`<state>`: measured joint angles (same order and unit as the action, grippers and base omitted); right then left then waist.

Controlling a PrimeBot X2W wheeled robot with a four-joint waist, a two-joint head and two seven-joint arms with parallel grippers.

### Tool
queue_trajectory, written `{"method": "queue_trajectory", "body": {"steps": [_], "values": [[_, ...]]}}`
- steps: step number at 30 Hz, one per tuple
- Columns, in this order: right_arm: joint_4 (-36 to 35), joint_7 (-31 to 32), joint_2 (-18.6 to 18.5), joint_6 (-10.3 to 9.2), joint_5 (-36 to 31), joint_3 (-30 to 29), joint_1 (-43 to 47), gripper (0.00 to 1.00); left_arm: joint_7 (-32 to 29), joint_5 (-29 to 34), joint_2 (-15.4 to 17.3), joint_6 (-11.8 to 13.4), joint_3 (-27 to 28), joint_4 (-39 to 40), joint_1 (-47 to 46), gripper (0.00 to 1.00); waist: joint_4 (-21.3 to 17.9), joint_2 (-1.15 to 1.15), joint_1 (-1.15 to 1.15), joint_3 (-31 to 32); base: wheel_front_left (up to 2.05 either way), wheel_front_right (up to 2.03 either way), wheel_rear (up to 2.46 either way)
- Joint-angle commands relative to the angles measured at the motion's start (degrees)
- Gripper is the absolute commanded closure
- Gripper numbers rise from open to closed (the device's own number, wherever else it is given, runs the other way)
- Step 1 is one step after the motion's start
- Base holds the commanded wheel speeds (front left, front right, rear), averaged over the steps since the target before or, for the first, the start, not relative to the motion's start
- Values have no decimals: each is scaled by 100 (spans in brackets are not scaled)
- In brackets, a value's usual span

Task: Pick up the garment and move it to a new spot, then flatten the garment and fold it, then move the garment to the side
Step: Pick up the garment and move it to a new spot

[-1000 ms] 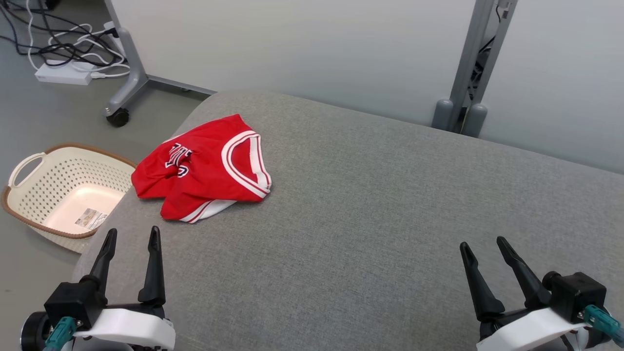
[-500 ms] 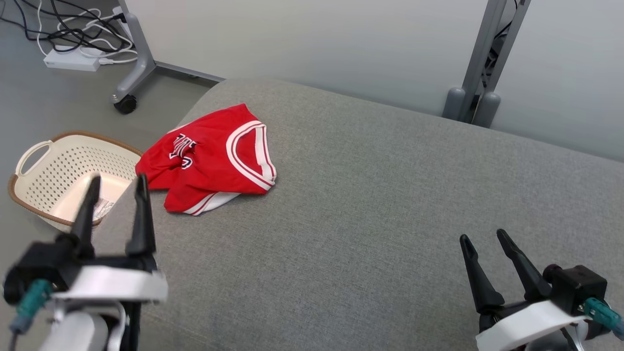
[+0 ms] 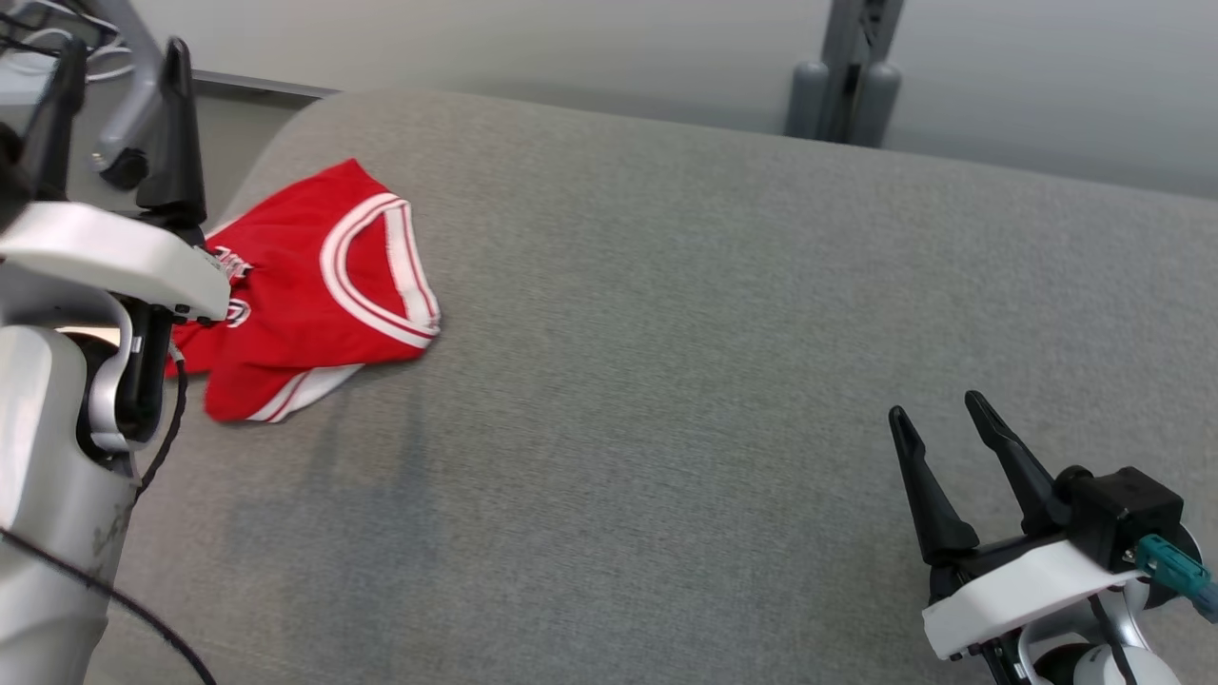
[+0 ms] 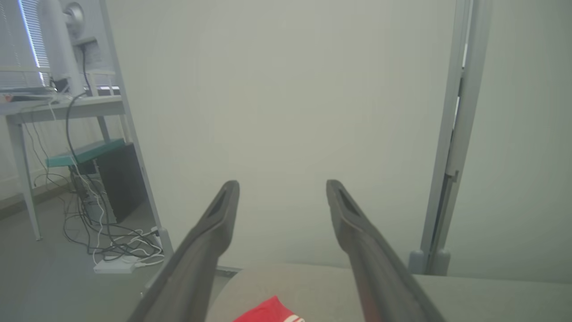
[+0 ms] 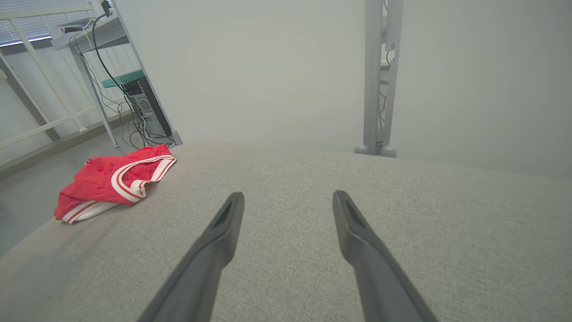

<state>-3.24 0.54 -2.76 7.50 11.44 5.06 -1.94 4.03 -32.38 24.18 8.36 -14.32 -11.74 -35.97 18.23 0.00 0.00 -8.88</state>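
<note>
Currently bunched at cushion (image 3: 666,333) left edge: red jersey (image 3: 314,285), long axis near-to-far, white-trimmed opening facing right. Left gripper (image 3: 124,46), right gripper (image 3: 933,403) — both spread wide, empty.

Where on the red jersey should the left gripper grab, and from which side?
Probably the red jersey by its white-trimmed fold facing the middle of the grey surface, from above. It lies crumpled by the left edge, so that fold is thick with bare surface beside it. The open left gripper is nearest.

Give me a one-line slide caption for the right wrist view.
Open right gripper poised over the grey cushion, with a crumpled red jersey lying near its left edge.
</note>
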Motion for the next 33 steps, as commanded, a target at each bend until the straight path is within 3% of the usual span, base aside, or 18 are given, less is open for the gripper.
{"method": "queue_trajectory", "body": {"steps": [1, 12, 25, 26, 27, 29, 33], "values": [[-30, 20, -28, -2, -29, 12, -91, 0, -150, -11, 23, -66, -59, -345, -161, 0, -279, 0, 0, -269, 0, 0, 0], [113, 10, -28, -2, -138, 6, -309, 0, -1059, -498, -438, -788, -435, -3227, -853, 0, -791, 0, 0, -777, 0, 0, 0], [100, 80, -29, -2, -169, 80, -450, 0, -1397, -780, -545, -1132, -453, -5101, -1156, 0, -1050, 0, 0, -1059, 0, 0, 0], [105, 75, -27, -2, -155, 83, -468, 0, -1391, -775, -532, -1129, -450, -5186, -1193, 9, -1071, 0, 0, -1077, 0, 0, 0], [114, 71, -28, -2, -134, 80, -479, 0, -1374, -782, -523, -1136, -450, -5262, -1239, 34, -1092, 0, 0, -1088, 0, 0, 0], [129, 54, -28, -2, -136, 66, -482, 0, -1365, -801, -525, -1166, -447, -5398, -1314, 100, -1126, 0, 0, -1094, 0, 0, 0], [155, 16, -27, -2, -102, 6, -446, 0, -1013, -716, -433, -1120, -457, -5518, -1505, 100, -1160, 0, 0, -1029, 0, 0, 0]]}}
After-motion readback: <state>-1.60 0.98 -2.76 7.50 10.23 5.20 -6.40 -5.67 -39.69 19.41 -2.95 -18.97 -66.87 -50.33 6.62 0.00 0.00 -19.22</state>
